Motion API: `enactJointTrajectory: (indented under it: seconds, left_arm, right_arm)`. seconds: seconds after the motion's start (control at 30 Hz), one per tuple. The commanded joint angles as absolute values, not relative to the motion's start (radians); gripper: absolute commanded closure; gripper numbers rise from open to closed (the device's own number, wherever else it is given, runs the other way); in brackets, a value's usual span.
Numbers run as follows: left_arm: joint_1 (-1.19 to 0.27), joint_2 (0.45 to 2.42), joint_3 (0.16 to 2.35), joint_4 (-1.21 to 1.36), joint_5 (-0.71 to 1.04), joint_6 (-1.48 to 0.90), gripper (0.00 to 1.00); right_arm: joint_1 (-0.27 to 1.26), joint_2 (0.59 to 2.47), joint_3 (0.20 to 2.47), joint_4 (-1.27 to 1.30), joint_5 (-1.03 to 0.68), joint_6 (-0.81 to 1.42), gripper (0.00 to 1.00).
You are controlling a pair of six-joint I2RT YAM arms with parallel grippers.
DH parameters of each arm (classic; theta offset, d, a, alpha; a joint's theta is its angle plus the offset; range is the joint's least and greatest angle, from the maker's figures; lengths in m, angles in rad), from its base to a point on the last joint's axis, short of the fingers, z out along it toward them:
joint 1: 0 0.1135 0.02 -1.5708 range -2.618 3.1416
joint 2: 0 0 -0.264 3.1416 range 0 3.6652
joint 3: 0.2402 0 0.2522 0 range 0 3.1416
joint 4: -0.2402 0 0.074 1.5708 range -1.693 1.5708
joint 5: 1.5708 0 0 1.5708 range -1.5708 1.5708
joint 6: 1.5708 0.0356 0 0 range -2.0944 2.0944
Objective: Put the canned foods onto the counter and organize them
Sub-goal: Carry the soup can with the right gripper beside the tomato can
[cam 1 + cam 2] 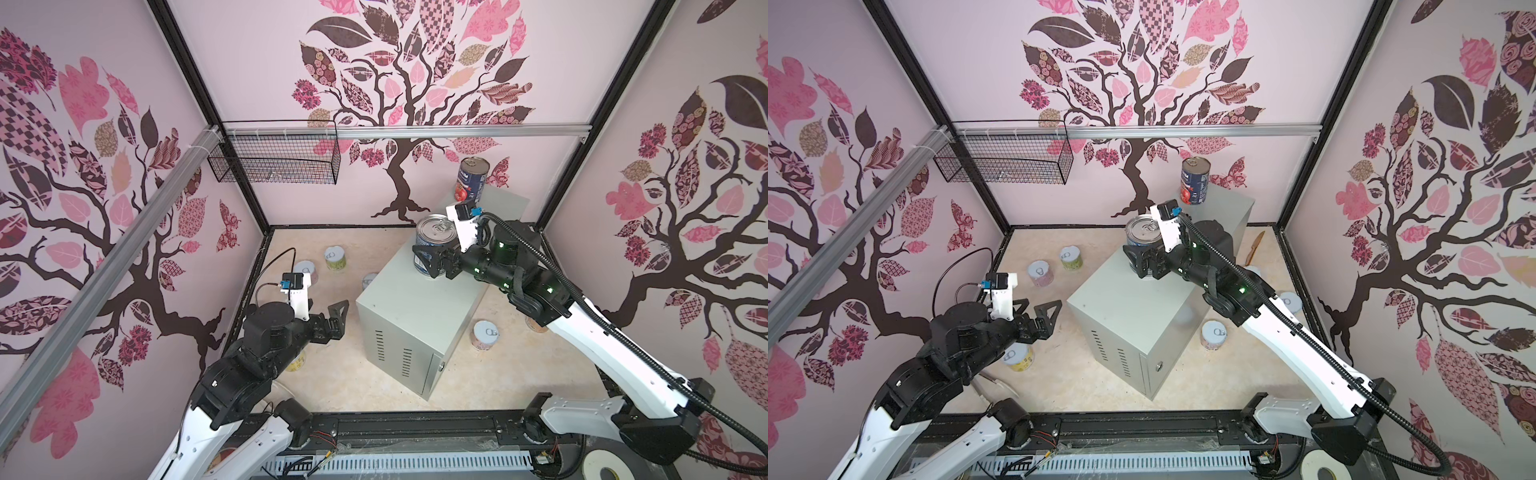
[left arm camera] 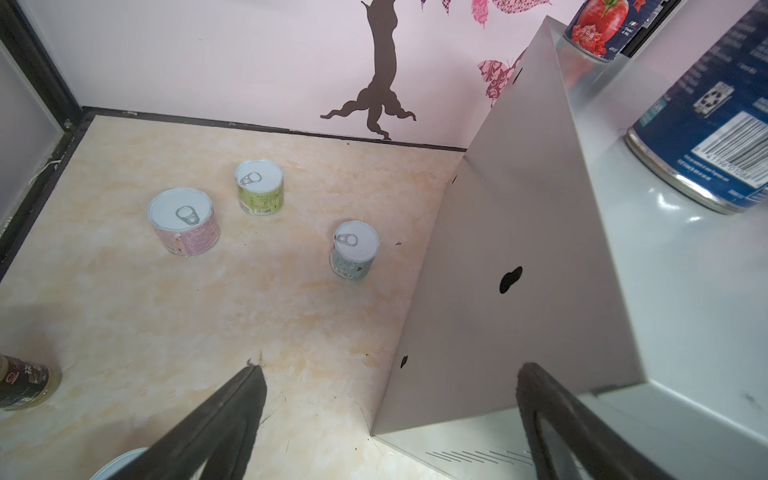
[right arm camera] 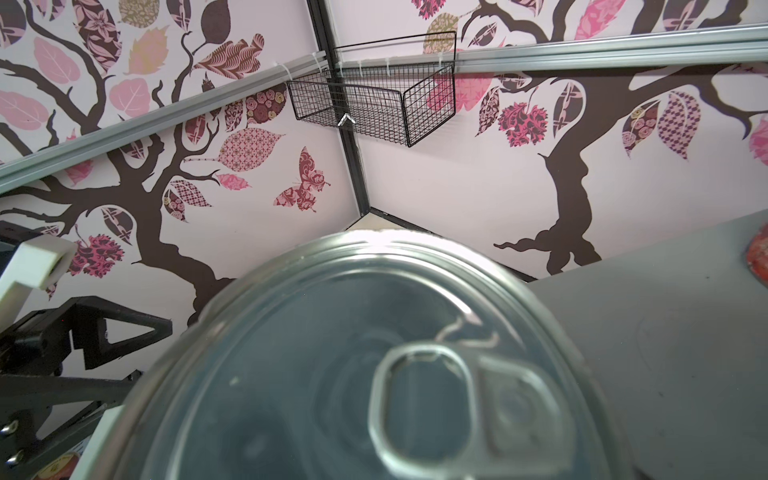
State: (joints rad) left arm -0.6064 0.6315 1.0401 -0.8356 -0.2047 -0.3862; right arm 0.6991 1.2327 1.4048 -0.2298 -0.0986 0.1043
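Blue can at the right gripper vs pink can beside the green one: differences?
The tall blue can is taller and dark-labelled; the pink can is squat and pastel. The tall blue can stands on the counter, straddled by the right gripper; the pink can sits free on the floor. Both upright, silver pull-tab lids.

Grey counter — dark-blue can, pink-leaf walls

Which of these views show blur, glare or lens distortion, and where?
Right wrist view: the tall can sits too close, lid badly out of focus, background sharp. Left wrist view: pink can crisp; bright glare patches on the counter top. In both top views: even light, slightly soft, black frame posts splayed by the wide lens.
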Motion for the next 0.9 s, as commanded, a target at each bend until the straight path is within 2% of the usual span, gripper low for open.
enactJointTrajectory:
  seconds: [0.0, 0.2, 0.43, 0.63, 0.87]
  left_arm:
    - [-0.601, 0.647, 1.093, -0.801, -0.2, -0.359, 0.02]
    - [-0.601, 0.667, 1.109, -0.778, -0.196, -0.356, 0.02]
    - [-0.602, 0.694, 1.123, -0.77, -0.178, -0.36, 0.02]
    - [-0.601, 0.718, 1.145, -0.754, -0.167, -0.355, 0.02]
    - [-0.601, 0.758, 1.151, -0.723, -0.167, -0.357, 0.02]
  right_arm:
    - [0.698, 1.202, 1.397, -0.203, -0.049, 0.12, 0.12]
    - [0.699, 1.213, 1.439, -0.272, 0.02, 0.12, 0.2]
    - [0.686, 1.172, 1.466, -0.34, 0.167, 0.082, 0.25]
    - [0.541, 1.16, 1.509, -0.388, 0.111, 0.131, 0.28]
    - [0.43, 1.184, 1.579, -0.414, 0.169, 0.101, 0.29]
